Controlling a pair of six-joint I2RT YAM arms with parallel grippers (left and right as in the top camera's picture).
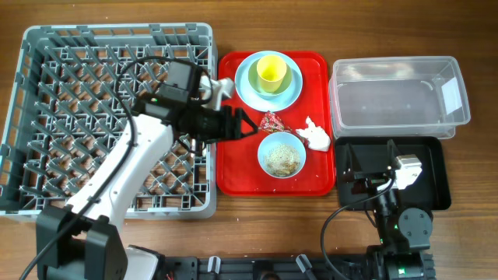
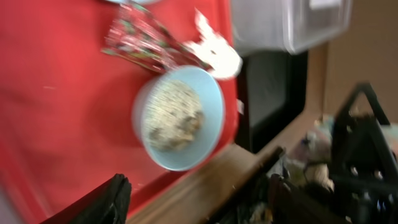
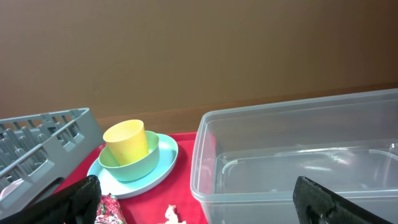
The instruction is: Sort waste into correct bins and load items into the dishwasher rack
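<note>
Left tool hovers over the flat red tray, black jaws spread apart, with the crinkled shiny red wrapper just ahead of it. Its wrist view brings close the grainy rice scraps heaped in the smooth pale blue bowl. The overhead view places the right tool, likewise spread, above the black tray.

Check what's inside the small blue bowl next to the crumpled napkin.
The small blue bowl holds a heap of white and brownish rice-like food scraps. The bowl's bottom beneath them is covered, so nothing more shows.
</note>
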